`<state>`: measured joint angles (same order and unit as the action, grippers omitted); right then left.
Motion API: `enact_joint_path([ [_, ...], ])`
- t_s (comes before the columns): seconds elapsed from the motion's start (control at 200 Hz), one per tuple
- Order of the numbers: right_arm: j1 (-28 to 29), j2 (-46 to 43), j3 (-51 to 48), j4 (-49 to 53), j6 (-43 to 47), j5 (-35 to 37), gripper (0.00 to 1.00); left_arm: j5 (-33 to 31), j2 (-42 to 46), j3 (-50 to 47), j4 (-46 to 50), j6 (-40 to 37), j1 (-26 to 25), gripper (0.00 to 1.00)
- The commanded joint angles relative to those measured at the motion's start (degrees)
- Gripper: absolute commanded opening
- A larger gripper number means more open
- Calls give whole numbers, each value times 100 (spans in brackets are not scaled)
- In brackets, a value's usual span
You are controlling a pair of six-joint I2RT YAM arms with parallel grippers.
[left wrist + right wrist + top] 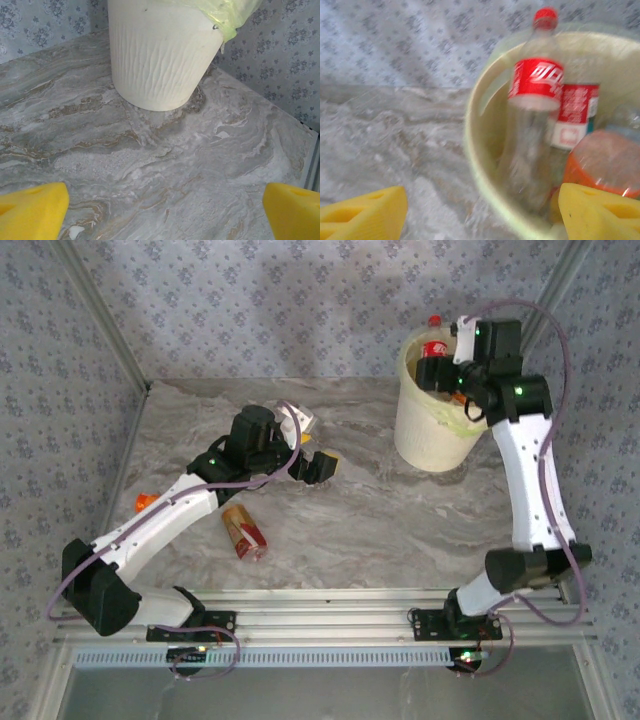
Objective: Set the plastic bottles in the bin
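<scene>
Catching soft, even light from overhead in the top external view, casting only faint shadows on the table [400,530]. Showing the bin [155,55] sharply in the left wrist view, softening the left gripper's fingers [30,210] at the bottom corners. Smearing slightly in the right wrist view, blurring the red-labelled bottle [535,82] only a little.

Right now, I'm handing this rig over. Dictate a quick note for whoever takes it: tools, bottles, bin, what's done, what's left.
Left tool: open over the table, holding nothing.
Right tool: open at the bin, holding nothing.
Done: a red-labelled clear bottle, an orange bottle and at least one more are in the bin.
Left: a brown bottle lies on the table by the left arm. An orange item beside that arm is too hidden to name.
</scene>
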<state>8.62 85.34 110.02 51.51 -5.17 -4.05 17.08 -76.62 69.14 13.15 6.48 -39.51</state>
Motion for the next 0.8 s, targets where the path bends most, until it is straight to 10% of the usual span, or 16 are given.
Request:
enact_joint_path([
  [0.0,336,-723,-790,-142,-476,-253,83,-138,119,-25,-14,-76,-19,100],
  [0.38,1375,-3150,-4456,-1509,-1900,-983,90,-691,423,249,467,462,165,100],
  [0.794,2380,-3516,-5638,-1627,-2061,-942,97,-1904,1307,-15,2619,2093,417,100],
])
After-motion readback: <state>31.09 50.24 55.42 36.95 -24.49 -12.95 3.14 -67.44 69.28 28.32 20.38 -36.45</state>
